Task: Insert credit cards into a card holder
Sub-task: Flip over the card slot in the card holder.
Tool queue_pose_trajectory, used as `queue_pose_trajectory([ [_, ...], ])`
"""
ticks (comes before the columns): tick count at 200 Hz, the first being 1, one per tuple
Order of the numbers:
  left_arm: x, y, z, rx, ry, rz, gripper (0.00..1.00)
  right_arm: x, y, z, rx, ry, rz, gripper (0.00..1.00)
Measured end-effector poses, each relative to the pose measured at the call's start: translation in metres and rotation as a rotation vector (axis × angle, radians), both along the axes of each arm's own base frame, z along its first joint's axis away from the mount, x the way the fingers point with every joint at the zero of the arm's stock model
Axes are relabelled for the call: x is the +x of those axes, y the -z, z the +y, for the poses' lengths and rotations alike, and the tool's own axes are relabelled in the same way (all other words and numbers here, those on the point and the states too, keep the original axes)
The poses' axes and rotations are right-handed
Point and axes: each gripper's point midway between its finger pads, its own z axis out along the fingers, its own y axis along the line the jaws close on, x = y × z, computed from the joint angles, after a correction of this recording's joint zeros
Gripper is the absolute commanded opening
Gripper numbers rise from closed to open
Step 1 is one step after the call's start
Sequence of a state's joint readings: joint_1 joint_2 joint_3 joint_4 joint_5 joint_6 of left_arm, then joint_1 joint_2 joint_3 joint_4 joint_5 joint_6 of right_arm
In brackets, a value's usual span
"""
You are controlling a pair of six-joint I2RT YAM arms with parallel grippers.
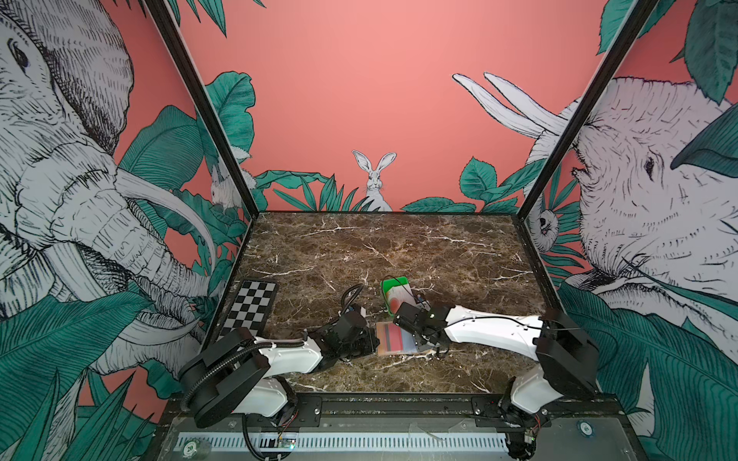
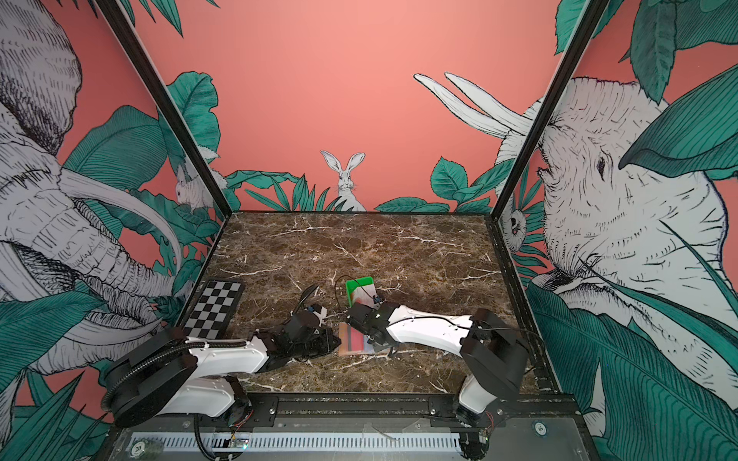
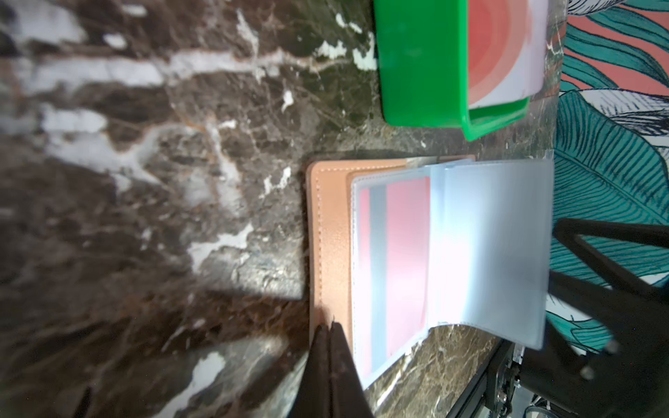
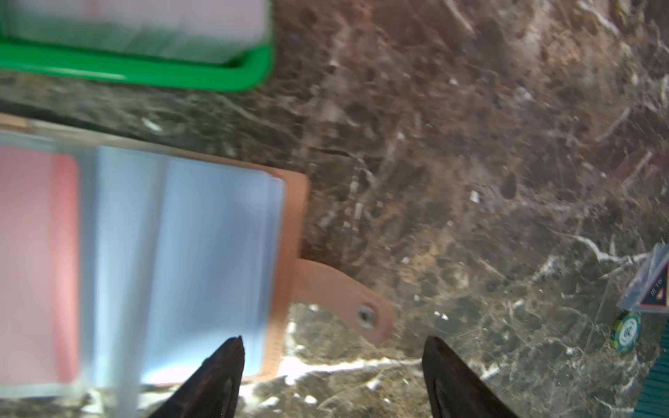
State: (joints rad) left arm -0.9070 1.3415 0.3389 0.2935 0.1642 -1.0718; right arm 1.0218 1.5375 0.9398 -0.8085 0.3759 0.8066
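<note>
Left wrist view gives the clearest look at the card holder [image 3: 329,224]. It lies open on the marble worktop [image 3: 144,217], tan cover down, with a reddish card [image 3: 405,253] inside a clear sleeve and more frosted sleeves [image 3: 488,235] arching above it. The left tool [image 3: 331,324] is closed, its tip resting on the cover's stitched border. Just beside the holder stands the green tray [image 3: 420,65], holding credit cards [image 3: 506,47], the top one white with a red-orange circle.

Only the right wrist view shows the holder's strap [image 4: 336,289] and snap stud [image 4: 365,315], flat on the marble. It also shows the right tool [image 4: 335,340], fingers spread wide with nothing between them.

Both top views show the two arms meeting over the holder, the tray just beyond it, and a checkerboard [image 1: 251,307] at the worktop's left edge. The wrists hide the fingertips there.
</note>
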Motion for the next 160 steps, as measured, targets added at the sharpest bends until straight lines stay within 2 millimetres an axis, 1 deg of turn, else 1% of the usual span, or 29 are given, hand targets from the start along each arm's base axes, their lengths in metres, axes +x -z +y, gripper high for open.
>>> queue_pose_trajectory([
  [22, -0.001, -0.003, 0.001, 0.001, 0.002, -0.002, 0.0, -0.001, -0.01, -0.01, 0.058, 0.019, -0.018, 0.75],
  [40, -0.001, -0.006, 0.002, -0.001, 0.007, -0.01, 0.0, -0.001, -0.018, -0.014, 0.103, 0.024, -0.032, 0.74],
  [80, 0.0, -0.018, 0.0, -0.02, 0.019, -0.039, 0.0, -0.002, -0.032, -0.006, 0.209, 0.01, -0.051, 0.74],
  [105, 0.004, -0.031, -0.005, -0.04, 0.027, -0.074, 0.0, -0.002, -0.036, -0.002, 0.26, 0.007, -0.062, 0.74],
  [160, 0.018, -0.062, -0.016, -0.047, 0.048, -0.156, 0.08, 0.008, -0.048, 0.001, 0.313, 0.004, -0.085, 0.74],
])
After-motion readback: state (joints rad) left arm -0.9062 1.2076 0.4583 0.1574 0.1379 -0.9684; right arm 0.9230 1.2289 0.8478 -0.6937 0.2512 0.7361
